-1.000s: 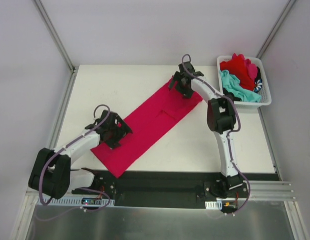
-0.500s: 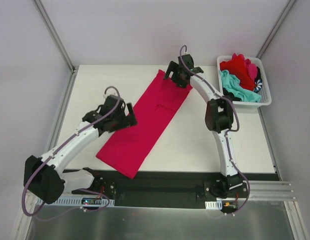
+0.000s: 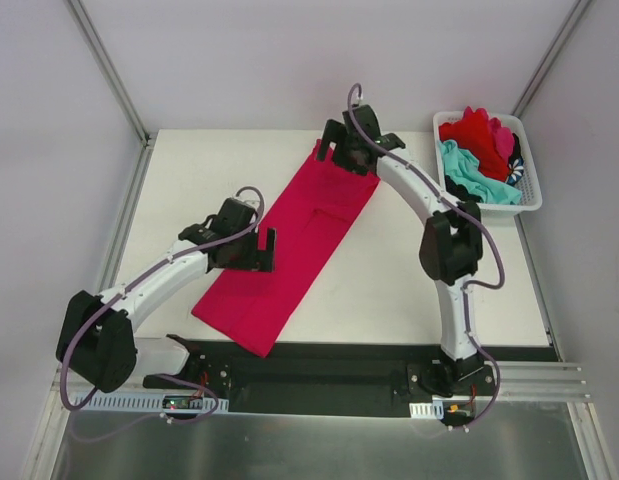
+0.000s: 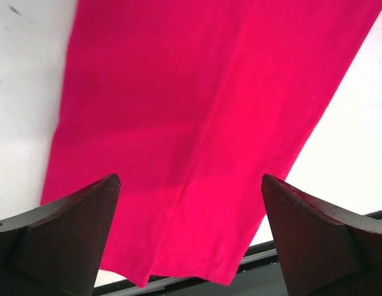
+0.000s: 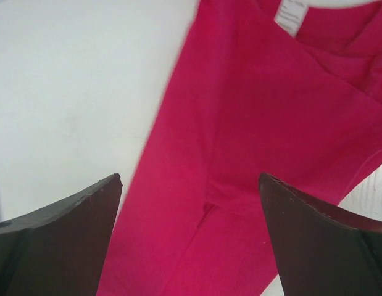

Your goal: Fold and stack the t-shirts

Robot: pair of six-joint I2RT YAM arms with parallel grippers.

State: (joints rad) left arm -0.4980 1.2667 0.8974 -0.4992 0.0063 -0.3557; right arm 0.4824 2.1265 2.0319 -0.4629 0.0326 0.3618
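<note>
A magenta-pink t-shirt [image 3: 294,245] lies on the white table folded into a long strip, running from near left to far right. It fills the left wrist view [image 4: 203,123] and the right wrist view [image 5: 271,154], where its white neck label [image 5: 291,13] shows. My left gripper [image 3: 261,250] is open and empty above the strip's left edge. My right gripper [image 3: 334,155] is open and empty above the strip's far end. Red [image 3: 479,135], teal [image 3: 474,175] and dark striped shirts lie in the white basket [image 3: 534,195].
The white slotted basket stands at the table's far right corner. A black strip [image 3: 339,360] runs along the near edge by the arm bases. Grey walls with metal rails close in the left, back and right sides.
The shirt strip has swung to a steeper line, its far end moved left. Both grippers have let go of it; the left one rose and the right one moved left.
</note>
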